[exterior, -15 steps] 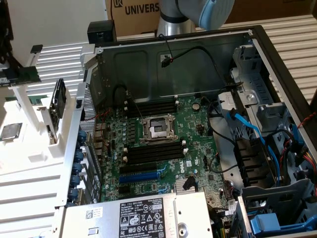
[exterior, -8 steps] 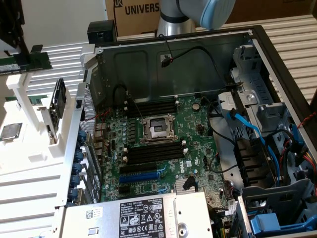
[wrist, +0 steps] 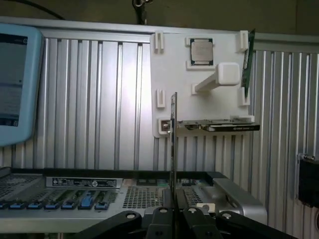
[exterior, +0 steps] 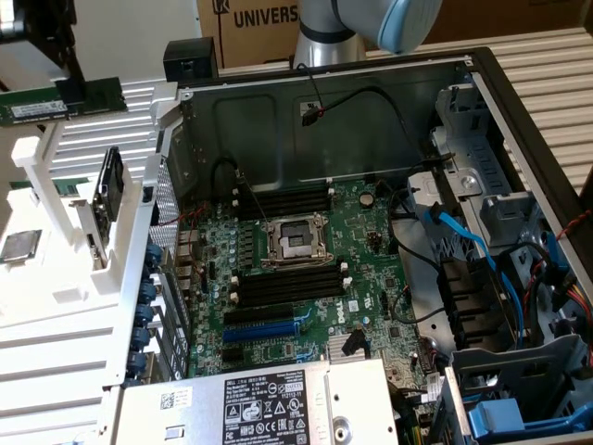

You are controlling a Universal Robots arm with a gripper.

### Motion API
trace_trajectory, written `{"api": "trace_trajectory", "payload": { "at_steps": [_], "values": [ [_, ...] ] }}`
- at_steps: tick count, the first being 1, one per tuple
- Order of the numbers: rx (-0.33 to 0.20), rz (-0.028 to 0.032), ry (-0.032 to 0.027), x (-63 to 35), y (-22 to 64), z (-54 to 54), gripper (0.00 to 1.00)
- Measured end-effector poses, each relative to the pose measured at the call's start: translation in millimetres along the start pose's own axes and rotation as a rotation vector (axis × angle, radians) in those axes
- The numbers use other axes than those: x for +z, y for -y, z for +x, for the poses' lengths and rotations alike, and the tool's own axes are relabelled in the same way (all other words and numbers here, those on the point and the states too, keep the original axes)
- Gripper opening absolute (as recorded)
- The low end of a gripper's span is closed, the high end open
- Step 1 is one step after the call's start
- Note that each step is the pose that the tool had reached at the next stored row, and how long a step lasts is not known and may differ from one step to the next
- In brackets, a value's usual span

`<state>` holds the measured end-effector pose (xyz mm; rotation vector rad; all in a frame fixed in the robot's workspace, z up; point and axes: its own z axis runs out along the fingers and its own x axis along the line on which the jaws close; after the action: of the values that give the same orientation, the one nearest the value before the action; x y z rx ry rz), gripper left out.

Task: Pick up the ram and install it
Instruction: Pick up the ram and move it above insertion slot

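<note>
Gripper is clenched on the ram. In the exterior view the stick lies level in the air at the top of that view's left, above the white rack. In the wrist view it shows edge-on, a thin line rising from between the fingers.

The surface is a ribbed metal tabletop, pale w/ long parallel grooves. The rack sits on it, just beside the open computer case on the exterior view's left. The rack holds a small square processor chip and a card on edge. A green strip stands at one rack edge – poss. a second stick, hard to be sure.

Inside the case the motherboard lies flat, w/ black memory slots on both sides of the processor socket – the slots I can see hold no stick. Blue cables run on the exterior view's right.

Behind the case stand a cardboard box and the arm. A blue-framed screen shows in the wrist view.
</note>
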<state>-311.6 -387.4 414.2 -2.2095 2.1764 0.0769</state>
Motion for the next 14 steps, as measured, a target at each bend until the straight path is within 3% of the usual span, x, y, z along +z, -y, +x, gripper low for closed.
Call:
{"api": "trace_trajectory", "payload": {
  "at_steps": [14],
  "values": [
    [0.0,-0.001,0.0,-3.8,64.1,0.7,0.14]
  ]
}}
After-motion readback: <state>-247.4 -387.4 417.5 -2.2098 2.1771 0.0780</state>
